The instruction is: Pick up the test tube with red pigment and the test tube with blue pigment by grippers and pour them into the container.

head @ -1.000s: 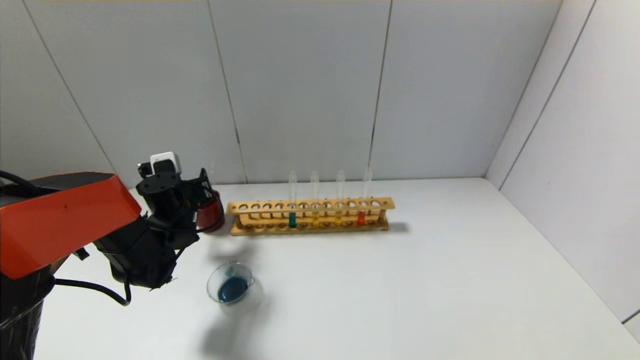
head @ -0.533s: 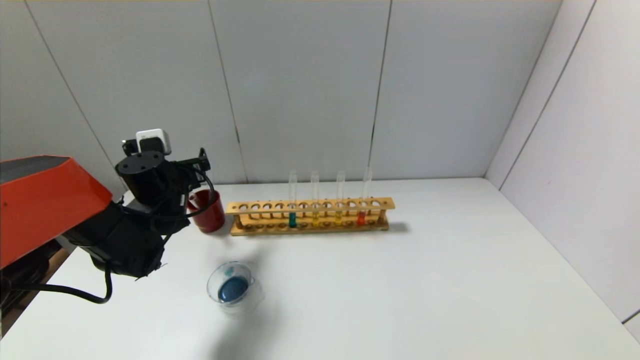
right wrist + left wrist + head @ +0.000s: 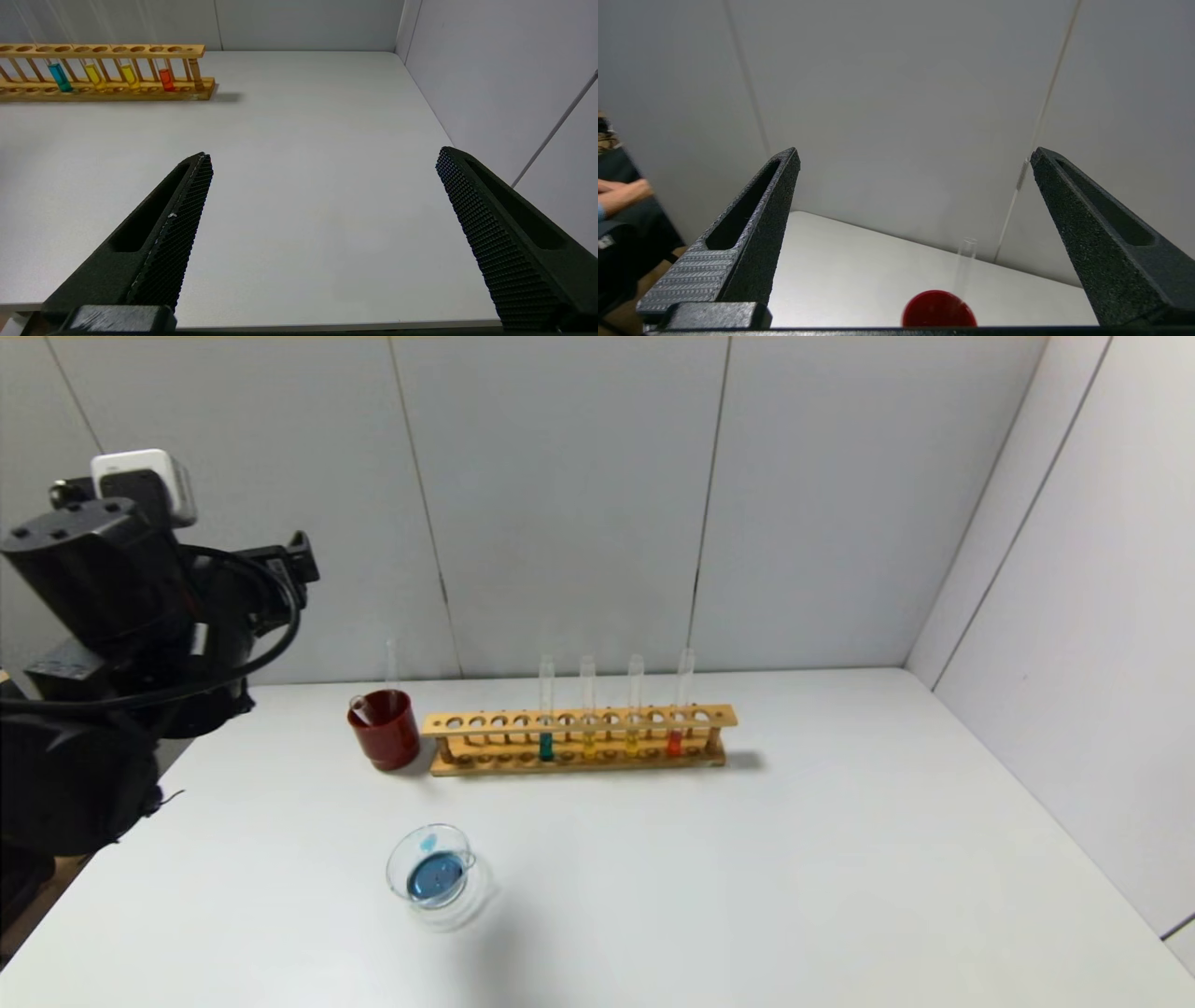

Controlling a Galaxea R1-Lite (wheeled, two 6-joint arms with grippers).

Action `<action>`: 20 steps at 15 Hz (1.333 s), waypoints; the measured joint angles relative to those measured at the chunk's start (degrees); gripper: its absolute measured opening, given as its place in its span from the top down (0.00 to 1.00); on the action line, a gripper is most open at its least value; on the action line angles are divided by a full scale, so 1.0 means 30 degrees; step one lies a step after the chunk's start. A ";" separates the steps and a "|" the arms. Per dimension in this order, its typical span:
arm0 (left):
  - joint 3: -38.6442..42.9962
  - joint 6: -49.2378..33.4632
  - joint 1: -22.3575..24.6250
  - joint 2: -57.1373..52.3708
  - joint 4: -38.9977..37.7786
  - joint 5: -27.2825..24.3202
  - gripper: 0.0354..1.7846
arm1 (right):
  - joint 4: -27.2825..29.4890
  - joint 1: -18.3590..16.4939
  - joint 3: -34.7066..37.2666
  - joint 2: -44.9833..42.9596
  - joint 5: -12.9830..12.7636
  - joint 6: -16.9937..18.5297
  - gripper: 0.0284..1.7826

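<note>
Left gripper [image 3: 915, 161]: raised high at the far left, off the bench edge, jaws spread wide and holding nothing; its wrist view looks down past them to the red cup. Judged as clear of the work, since nothing sits between the jaws.

Right gripper [image 3: 322, 156]: not seen from the head; its own view shows it raised well above the near right of the bench [image 3: 840, 859], jaws released and empty, well apart from the rack. Looks parked, facing the rack.

Red cup [image 3: 385, 729]: stands just left of the rack's left end, with an emptied clear tube [image 3: 391, 665] standing in it, leaning on the rim. Likely the drop spot for used tubes.

Container [image 3: 430, 869]: near left of the bench, in front of the cup and well apart from the rack, with blue liquid pooled in it. Blue pour judged done.

Rack [image 3: 579, 739]: wooden, along the far middle of the bench, keeping four tubes upright.

Test tube with red pigment [image 3: 676, 729]: rightmost of the four, upright in the rack, untouched, nearer the right arm's side. Judged the remaining step.

Teal tube [image 3: 546, 733]: leftmost of the four, in the rack; two yellow tubes [image 3: 589, 733] stand between it and the red one.
</note>
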 joint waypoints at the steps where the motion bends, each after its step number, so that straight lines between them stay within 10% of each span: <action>1: 0.0569 0.0187 -0.0024 -0.1349 0.0553 0.0240 0.03 | 0.0000 0.0000 0.0000 0.0000 0.0004 0.0000 0.02; 12: 0.8704 0.2361 0.0130 -1.6161 0.5530 0.2369 0.03 | 0.0000 0.0000 0.0000 0.0000 0.0004 -0.0008 0.02; 20: 1.2495 0.2292 0.3584 -2.5645 1.0797 0.2089 0.03 | 0.0000 0.0000 0.0000 0.0000 0.0004 0.0000 0.02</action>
